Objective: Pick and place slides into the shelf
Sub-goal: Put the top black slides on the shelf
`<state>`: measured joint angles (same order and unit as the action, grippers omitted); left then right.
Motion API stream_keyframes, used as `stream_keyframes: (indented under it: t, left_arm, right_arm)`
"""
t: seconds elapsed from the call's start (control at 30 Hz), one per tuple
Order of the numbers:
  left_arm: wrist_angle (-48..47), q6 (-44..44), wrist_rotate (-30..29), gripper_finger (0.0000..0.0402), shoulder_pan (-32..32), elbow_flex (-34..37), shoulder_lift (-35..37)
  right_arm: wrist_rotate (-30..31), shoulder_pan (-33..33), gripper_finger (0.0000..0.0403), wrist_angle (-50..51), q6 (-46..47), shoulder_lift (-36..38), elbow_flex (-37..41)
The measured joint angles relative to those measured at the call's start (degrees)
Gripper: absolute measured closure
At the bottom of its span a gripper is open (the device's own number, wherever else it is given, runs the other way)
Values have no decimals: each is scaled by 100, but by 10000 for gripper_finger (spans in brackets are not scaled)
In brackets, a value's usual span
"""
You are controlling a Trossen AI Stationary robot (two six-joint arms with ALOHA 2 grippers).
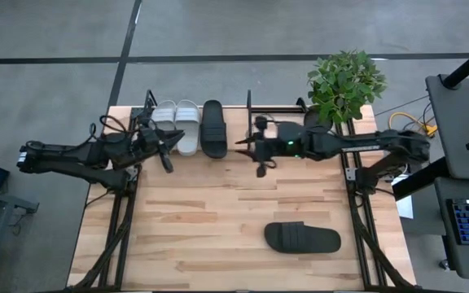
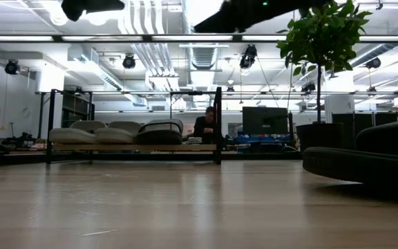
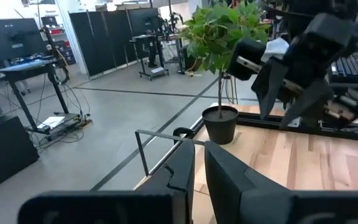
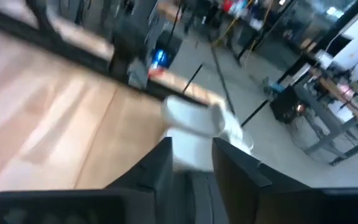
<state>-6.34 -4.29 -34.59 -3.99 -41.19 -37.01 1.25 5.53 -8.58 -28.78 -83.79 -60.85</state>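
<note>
The shelf (image 1: pixel 198 110) stands at the table's far edge. Two light slides (image 1: pixel 177 124) and one black slide (image 1: pixel 212 129) lie side by side on it, soles down; the low view shows them on its board (image 2: pixel 133 146). A second black slide (image 1: pixel 302 238) lies sole down on the table near the front right. My left gripper (image 1: pixel 168 157) hovers in front of the shelf's left part, shut and empty (image 3: pixel 199 171). My right gripper (image 1: pixel 240 144) hovers just right of the black slide on the shelf, open, with nothing between its fingers (image 4: pixel 191 165).
A potted plant (image 1: pixel 344 81) stands at the far right corner, right of the shelf. Bare wood lies across the middle and the near left of the table (image 1: pixel 186 236). Black frame legs run along both side edges (image 1: pixel 116 236).
</note>
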Motion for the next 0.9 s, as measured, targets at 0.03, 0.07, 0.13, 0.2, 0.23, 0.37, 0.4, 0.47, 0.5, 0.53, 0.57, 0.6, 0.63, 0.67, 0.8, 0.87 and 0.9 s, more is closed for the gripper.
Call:
stream_keyframes:
  t: [0.03,0.07,0.13,0.2,0.23,0.37,0.4,0.47,0.5,0.53,0.57,0.6,0.63,0.67,0.8,0.87,0.9]
  left_arm:
    - [-24,82,-2,379,0,67,77]
    - [-19,134,-2,379,0,121,147]
    - [-21,253,0,379,0,250,300]
    - [17,362,1,379,0,373,412]
    - [14,403,0,379,0,453,477]
    - [-7,550,4,379,0,650,679]
    - [4,550,3,379,0,693,715]
    - [8,549,3,379,0,793,804]
    - [6,548,5,379,0,846,846]
    - [-4,548,5,379,0,901,884]
    - [-11,548,5,379,0,954,922]
    - [-20,549,7,379,0,1001,966]
    - [-25,553,5,379,0,1049,1002]
    - [-19,550,7,379,0,1079,1036]
    - [-6,548,10,379,0,1145,1248]
    - [-1,551,23,379,-2,1202,1393]
    - [-4,553,50,379,-4,1251,1452]
  right_arm:
    - [90,-31,295,163,-77,-177,-156]
    - [219,-52,284,363,-150,-342,-344]
    - [539,-89,258,861,-284,-729,-772]
    - [854,-93,233,1444,-321,-1134,-1204]
    - [981,-93,222,1688,-284,-1329,-1429]
    - [1361,-90,198,2385,119,-2004,-2220]
    - [1410,-106,197,2498,49,-2126,-2344]
    - [1512,-148,201,2462,-158,-2347,-2528]
    - [1535,-164,205,2432,-290,-2445,-2575]
    - [1538,-180,209,2398,-422,-2537,-2612]
    - [1542,-193,213,2293,-521,-2625,-2647]
    - [1546,-200,216,2244,-609,-2722,-2687]
    - [1548,-200,219,2245,-678,-2800,-2714]
    - [1576,-199,222,2256,-723,-2888,-2743]
    - [2051,-187,230,2171,-881,-3225,-2874]
    - [2337,-185,233,2004,-1046,-3366,-2929]
    - [2489,-185,234,1945,-1136,-3436,-2944]
